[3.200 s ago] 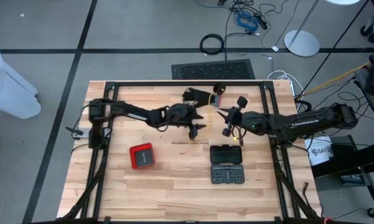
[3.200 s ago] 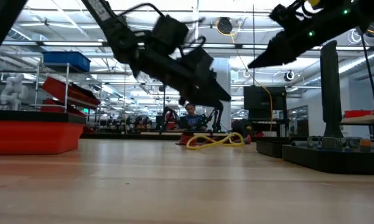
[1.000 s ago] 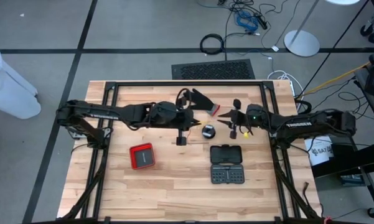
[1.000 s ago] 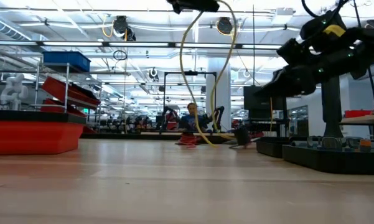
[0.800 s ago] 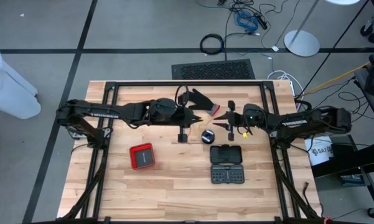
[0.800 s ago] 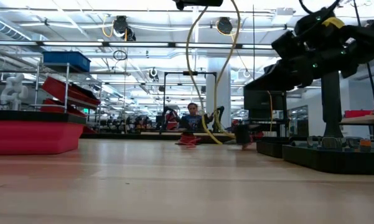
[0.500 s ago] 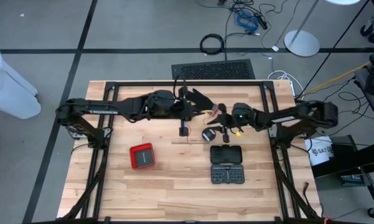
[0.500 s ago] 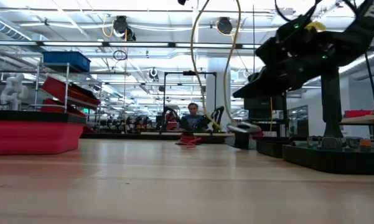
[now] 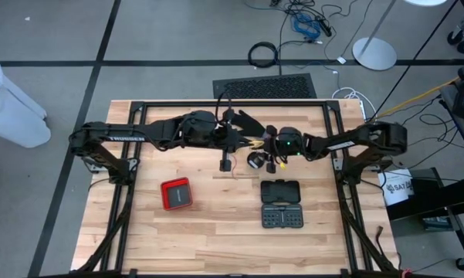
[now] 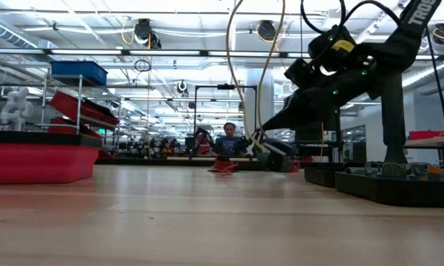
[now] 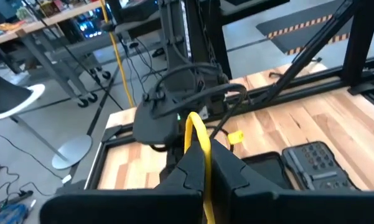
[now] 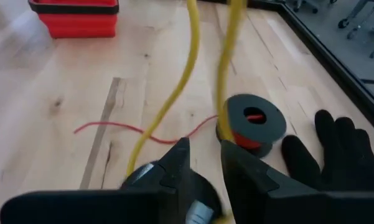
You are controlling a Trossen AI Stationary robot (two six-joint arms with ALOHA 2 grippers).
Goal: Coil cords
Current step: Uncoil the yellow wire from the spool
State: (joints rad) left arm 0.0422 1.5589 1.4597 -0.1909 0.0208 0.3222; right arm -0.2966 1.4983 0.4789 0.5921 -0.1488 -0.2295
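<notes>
Jaws beside yellow cord (image 12: 174, 99), black glove (image 12: 336, 155) alongside

You have one yellow cord (image 12: 174, 99), one spool (image 12: 254, 119) of red wire, one black glove (image 12: 342, 155), one red case (image 9: 176, 194), one bit set (image 9: 282, 204).

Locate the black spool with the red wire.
The black spool lies flat on the table near mid-table in the high view, just in front of the right pincer, with the black glove beside it and the yellow cord hanging above.
</notes>
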